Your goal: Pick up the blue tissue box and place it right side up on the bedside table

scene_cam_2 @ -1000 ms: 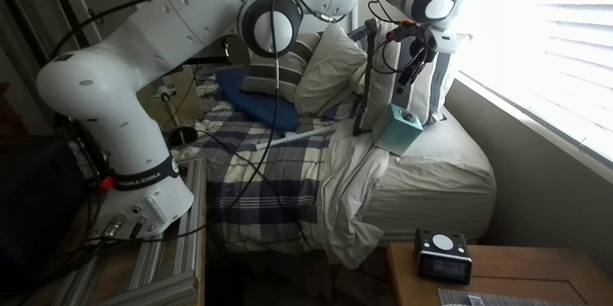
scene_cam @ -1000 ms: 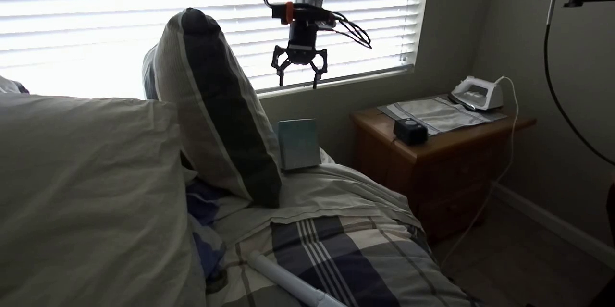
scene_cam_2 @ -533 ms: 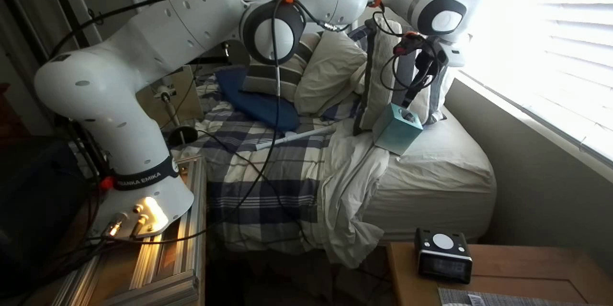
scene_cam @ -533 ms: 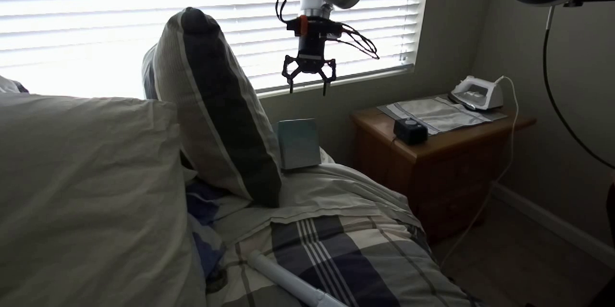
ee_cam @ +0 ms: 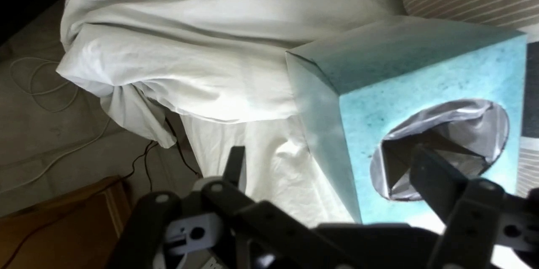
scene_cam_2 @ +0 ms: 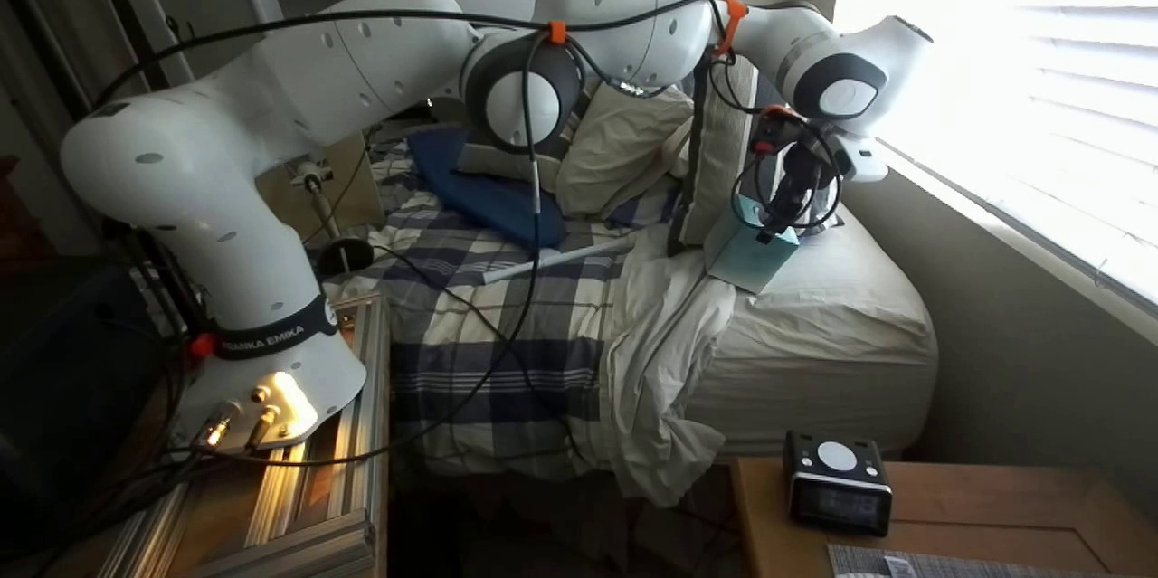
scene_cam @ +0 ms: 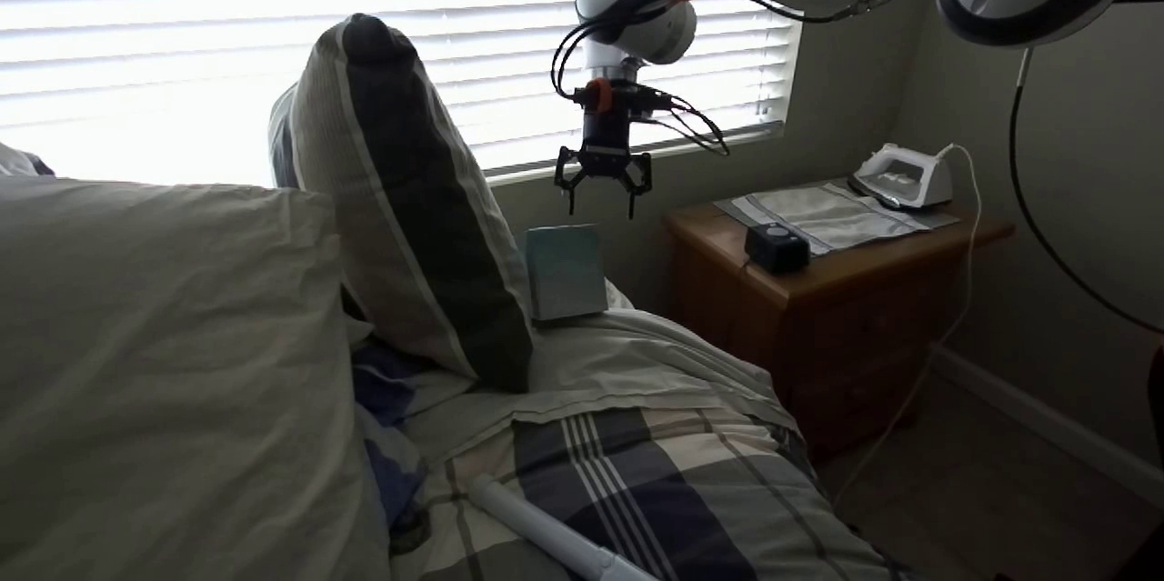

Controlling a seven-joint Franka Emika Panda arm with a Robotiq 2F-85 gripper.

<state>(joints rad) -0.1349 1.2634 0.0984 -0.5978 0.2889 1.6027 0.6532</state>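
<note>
Spread fingers (ee_cam: 438, 178) above box (scene_cam: 568, 276), box on bed (scene_cam_2: 832, 388)

In an exterior view: blinds (scene_cam: 182, 45) blown out, dim elsewhere. Box sits on white sheet (scene_cam: 618, 354), right beside a striped pillow (scene_cam: 409, 208); can't tell if they touch. Fingers point down, wide apart, tips just over the box's top edge, offset toward the worktop (scene_cam: 714, 234). Worktop is reddish-brown wood, near the wall (scene_cam: 855, 81). On it: clock (scene_cam: 777, 249) close to the edge, cloth (scene_cam: 832, 219), iron (scene_cam: 932, 185) with its white cord (scene_cam: 969, 272) running down to the floor (scene_cam: 982, 445). White tube (scene_cam: 550, 528) lies on the plaid cover (scene_cam: 673, 481).

In an exterior view: arm (scene_cam_2: 335, 53) reaches across the bed from a metal-rail stand (scene_cam_2: 308, 542). Fingers overlap the box's top. More pillows (scene_cam_2: 629, 126) farther back, blue pad (scene_cam_2: 493, 194) lying by them. Worktop shows at the near corner: clock, woven mat (scene_cam_2: 855, 560) just beside it.

In the wrist view: box's oval opening (ee_cam: 404, 151) in sight. One finger overlaps it, the other is over the sheet; can't tell if the first is inside or above. Sheet drapes toward the dim floor.
</note>
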